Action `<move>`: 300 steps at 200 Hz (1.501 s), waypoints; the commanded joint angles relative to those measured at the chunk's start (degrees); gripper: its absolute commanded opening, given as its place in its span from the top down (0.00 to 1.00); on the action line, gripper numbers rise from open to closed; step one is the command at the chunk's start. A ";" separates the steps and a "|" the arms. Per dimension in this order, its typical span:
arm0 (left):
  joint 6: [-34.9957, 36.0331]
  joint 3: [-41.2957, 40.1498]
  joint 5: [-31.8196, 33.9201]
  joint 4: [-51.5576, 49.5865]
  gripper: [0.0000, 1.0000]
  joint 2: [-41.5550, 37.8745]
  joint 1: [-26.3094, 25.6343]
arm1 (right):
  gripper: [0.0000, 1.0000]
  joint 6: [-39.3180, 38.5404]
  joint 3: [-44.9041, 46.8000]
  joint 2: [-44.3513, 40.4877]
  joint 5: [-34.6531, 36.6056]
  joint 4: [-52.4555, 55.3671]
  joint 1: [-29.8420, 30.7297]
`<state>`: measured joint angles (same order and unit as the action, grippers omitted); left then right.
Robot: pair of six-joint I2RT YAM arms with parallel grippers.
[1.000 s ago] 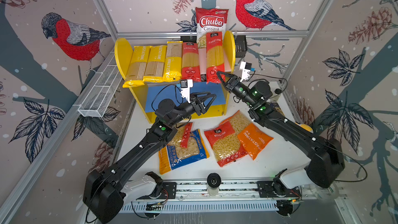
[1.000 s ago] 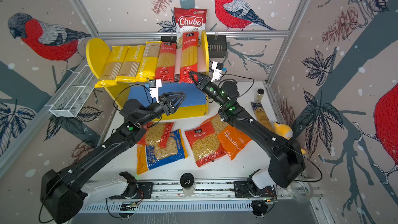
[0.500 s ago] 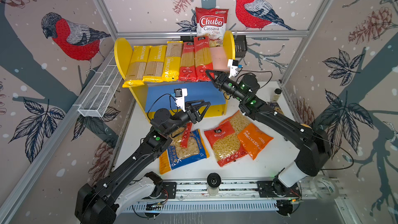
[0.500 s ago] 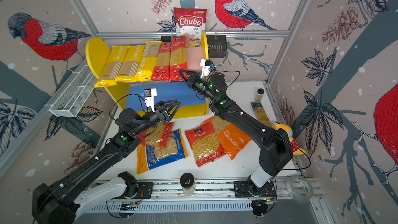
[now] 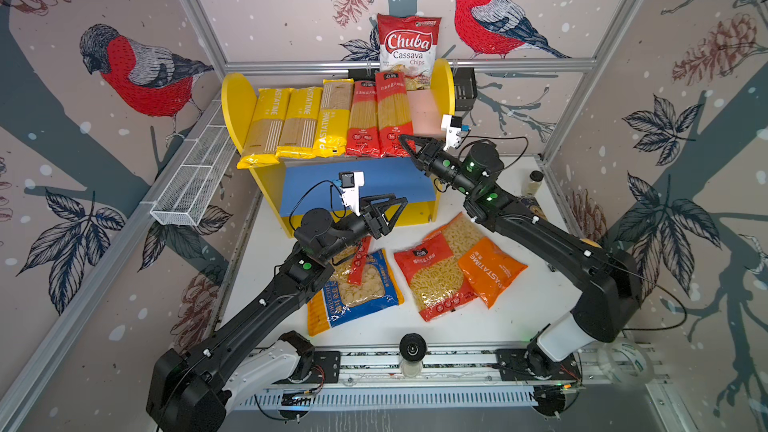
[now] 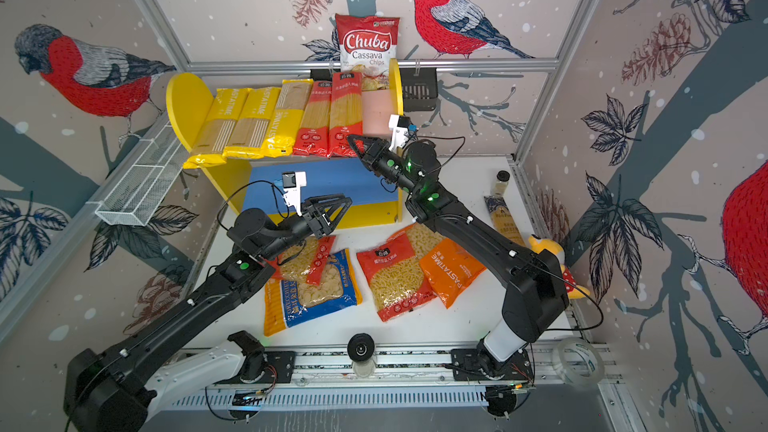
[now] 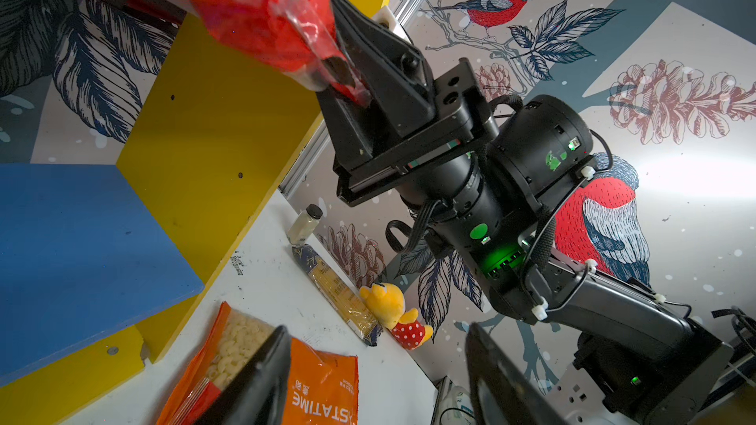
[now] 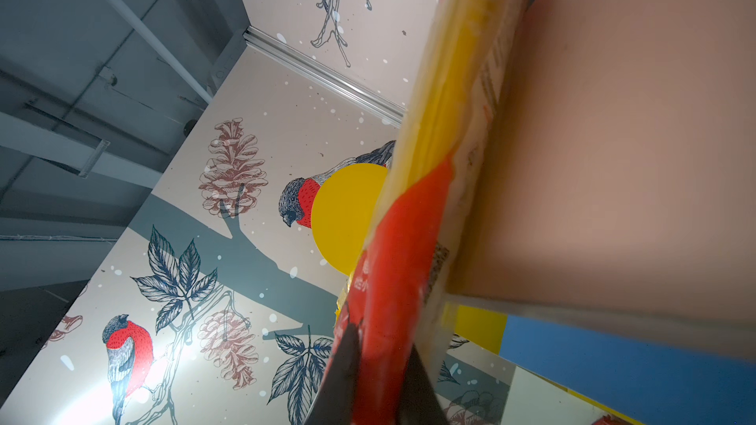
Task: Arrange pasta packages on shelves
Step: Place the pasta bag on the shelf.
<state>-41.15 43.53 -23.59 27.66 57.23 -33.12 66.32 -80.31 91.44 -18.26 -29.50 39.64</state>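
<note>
Letting go gently is needed: red spaghetti pack (image 5: 392, 118) clamped by right gripper (image 5: 406, 142), rested on shelves (image 5: 424, 112); left gripper (image 5: 397, 207) spread.

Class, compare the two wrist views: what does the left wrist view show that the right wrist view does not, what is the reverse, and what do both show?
Left wrist only: the right arm, plus a plush toy, a bottle, a yellow pack and an orange bag on the table.
Right wrist only: the pink board up close, and the ceiling.
Both: the red pack, its end between the jaws of the right gripper, and the blue board.
</note>
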 commanded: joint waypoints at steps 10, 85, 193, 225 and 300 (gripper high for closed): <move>0.05 -0.21 0.13 1.83 0.33 -0.18 0.08 | 0.70 1.00 -0.37 0.09 0.42 -2.09 -0.12; -0.35 0.20 -0.23 2.22 0.33 0.60 -0.01 | 0.89 0.31 -0.89 -0.56 0.77 -1.91 -0.61; -0.88 0.48 -0.42 2.84 0.34 1.64 -0.01 | 0.77 -0.49 -2.73 0.67 -1.89 0.49 -2.13; -0.83 0.20 -0.44 2.96 0.34 1.91 -0.01 | 0.59 -1.33 -2.38 0.26 -3.19 0.84 -2.15; 0.43 -0.37 -0.59 2.18 0.34 2.65 -0.43 | 0.45 -2.25 5.22 -4.27 -4.64 -0.04 -2.02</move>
<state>-41.89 43.40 -23.83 28.03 59.40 -33.26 64.64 -76.69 88.60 -22.92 -28.03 37.63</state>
